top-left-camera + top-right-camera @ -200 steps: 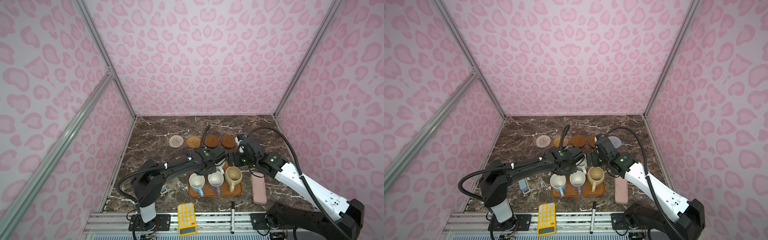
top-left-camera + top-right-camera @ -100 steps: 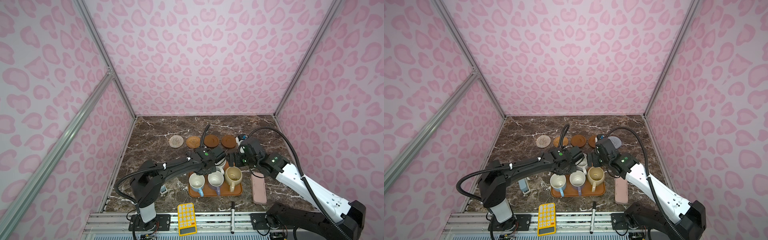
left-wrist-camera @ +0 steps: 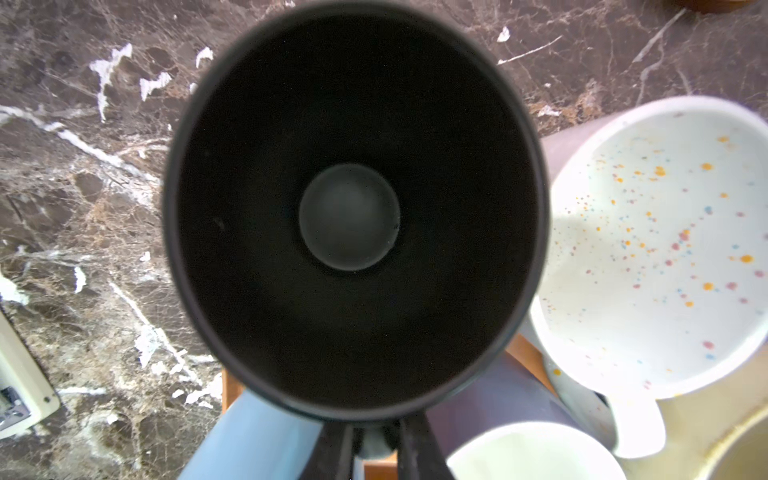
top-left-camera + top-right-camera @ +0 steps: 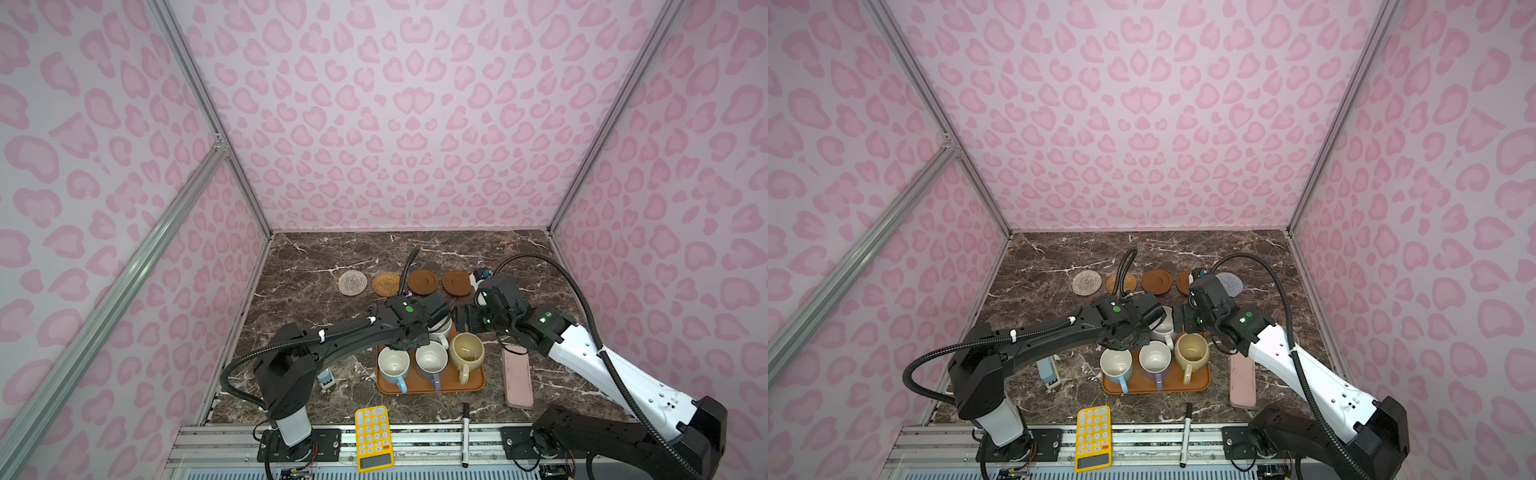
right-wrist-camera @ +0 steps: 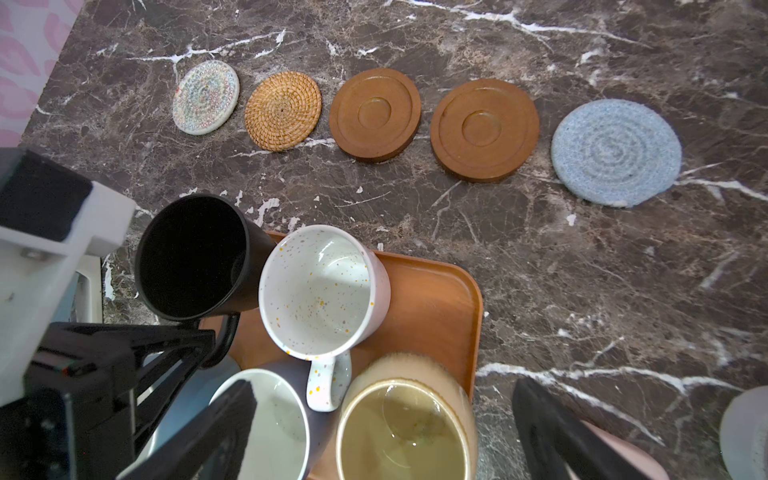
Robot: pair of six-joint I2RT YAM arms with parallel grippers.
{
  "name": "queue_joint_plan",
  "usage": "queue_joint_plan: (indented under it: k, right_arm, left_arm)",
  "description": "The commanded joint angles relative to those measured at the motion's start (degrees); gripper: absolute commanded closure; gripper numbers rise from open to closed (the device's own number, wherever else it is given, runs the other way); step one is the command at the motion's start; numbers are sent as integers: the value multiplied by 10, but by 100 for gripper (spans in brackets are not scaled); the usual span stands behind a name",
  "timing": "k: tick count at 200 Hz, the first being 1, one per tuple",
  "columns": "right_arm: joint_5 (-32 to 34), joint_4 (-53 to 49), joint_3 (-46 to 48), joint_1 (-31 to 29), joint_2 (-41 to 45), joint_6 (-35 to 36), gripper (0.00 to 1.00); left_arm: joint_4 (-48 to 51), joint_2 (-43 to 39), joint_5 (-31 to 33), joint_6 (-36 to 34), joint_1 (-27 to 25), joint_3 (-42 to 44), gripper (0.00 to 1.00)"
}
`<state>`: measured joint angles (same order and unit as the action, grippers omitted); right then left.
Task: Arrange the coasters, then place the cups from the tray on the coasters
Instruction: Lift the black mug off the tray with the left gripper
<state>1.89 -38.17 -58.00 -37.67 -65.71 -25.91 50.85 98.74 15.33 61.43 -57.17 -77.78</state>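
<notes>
Item: black mug point(image 5: 191, 257), at the far left corner of the tray point(image 5: 436, 299), handle clenched in the left claw point(image 3: 374, 436). Handling advice: lift straight up, clear of the speckled mug point(image 5: 320, 291) just beside it, keep level, and set it centred on the whitish coaster point(image 5: 205, 97). Also: right claw point(image 5: 382, 399), released, above the beige mug point(image 5: 405, 428).

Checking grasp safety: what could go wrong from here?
The left pincer holds the black mug by its handle only; it could swing or slip.
The speckled mug sits right beside it; a sideways move might knock it.
The right pincer, open, hangs close by: arm clash possible.
</notes>
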Motion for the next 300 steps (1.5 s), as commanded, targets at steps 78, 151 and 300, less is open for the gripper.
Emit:
queue_joint_plan:
  k: [78, 151, 300]
  right_arm:
    - [-70, 65, 7, -15, 19, 8, 2]
    - [-63, 76, -17, -17, 10, 14, 1]
    - [-58, 139, -174, -74, -203, 0, 1]
  left_arm:
    - [20, -63, 48, -45, -1, -26, 100]
    - [13, -132, 37, -99, 42, -23, 100]
    - [-109, -159, -39, -322, 302, 4, 100]
